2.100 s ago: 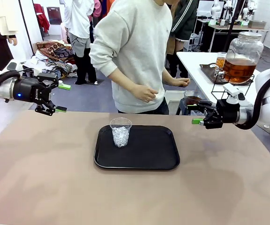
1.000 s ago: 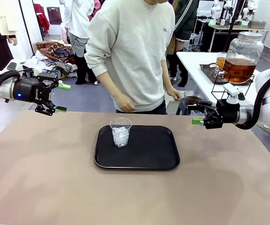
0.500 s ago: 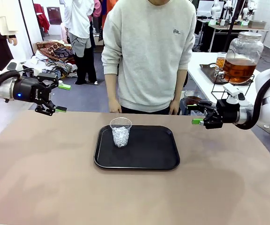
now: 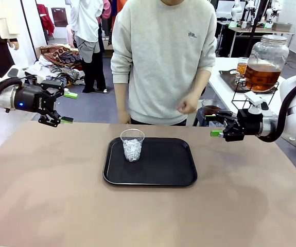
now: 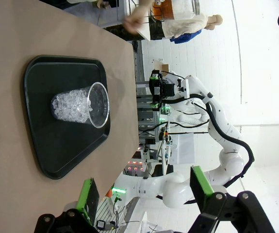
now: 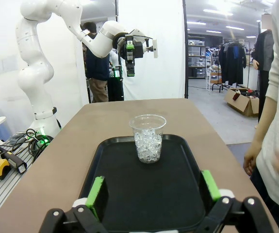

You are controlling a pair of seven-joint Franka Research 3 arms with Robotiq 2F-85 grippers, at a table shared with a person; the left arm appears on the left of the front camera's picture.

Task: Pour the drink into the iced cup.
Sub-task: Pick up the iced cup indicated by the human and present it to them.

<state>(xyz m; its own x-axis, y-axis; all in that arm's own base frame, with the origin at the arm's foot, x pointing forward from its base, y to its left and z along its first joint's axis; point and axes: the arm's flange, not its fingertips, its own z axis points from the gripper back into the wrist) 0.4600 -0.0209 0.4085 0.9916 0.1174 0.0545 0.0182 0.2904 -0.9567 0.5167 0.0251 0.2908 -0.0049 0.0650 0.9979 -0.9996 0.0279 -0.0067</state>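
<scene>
Left fingers (image 4: 69,95): spread, empty.
Right fingers (image 4: 215,133): spread, empty.
Clear plastic cup of ice (image 4: 132,145): upright on black plastic tray (image 4: 178,181), left part.
Tray: middle of brown table (image 4: 45,195).

The worktop (image 4: 45,195) lies bare on the near side and to the left and right of the black tray (image 4: 173,170). The iced cup (image 4: 132,145) stands at the tray's far left, and the rest of the tray floor is free. The air above the cup's mouth is open. The left hand (image 4: 69,107) hovers off the far left corner with its jaws spread wide. The right hand (image 4: 212,124) hovers at the far right edge, also spread wide. Both are well apart from the cup, with a clear path between. A person (image 4: 163,62) stands against the far edge behind the tray, with one of the person's hands (image 4: 187,106) raised near the right hand. Farther right, a drink jar (image 4: 263,62) stands on a side table.
</scene>
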